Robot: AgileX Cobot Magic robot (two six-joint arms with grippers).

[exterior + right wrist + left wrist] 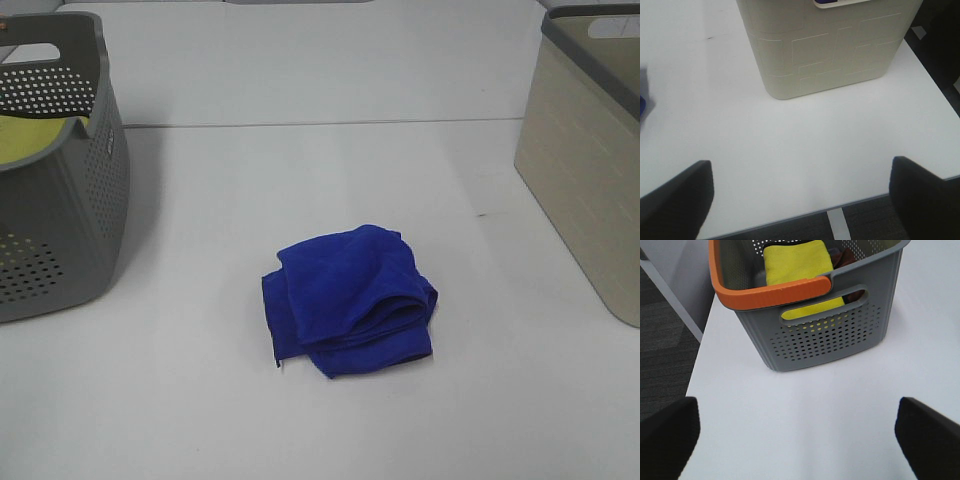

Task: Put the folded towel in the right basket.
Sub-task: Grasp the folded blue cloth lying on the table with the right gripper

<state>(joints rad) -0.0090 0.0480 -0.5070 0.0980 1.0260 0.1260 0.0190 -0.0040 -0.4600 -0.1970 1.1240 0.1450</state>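
Folded towel (348, 298), blue, lies mid-bench (300, 170), loosely stacked with uneven edges, well apart from both baskets and not yet grasped. Right basket (585, 170), beige and solid-walled, stands at the bench's right edge. The grey perforated left basket (60, 200) holds a yellow cloth (797, 262). Neither arm shows in the high view. Right tool (800, 197): fingers spread wide, nothing between them, over bare bench near the beige basket's base. Left tool (797, 440): likewise spread and empty, facing the grey basket. Step in hand, as I judge it: reach and grasp with the right arm, the nearer to the target. To do it well, come down over the thick middle of the stack, fingers astride the folded ridge, and close through all layers so the fold holds. Lift above the basket's rim before crossing, then release low inside.
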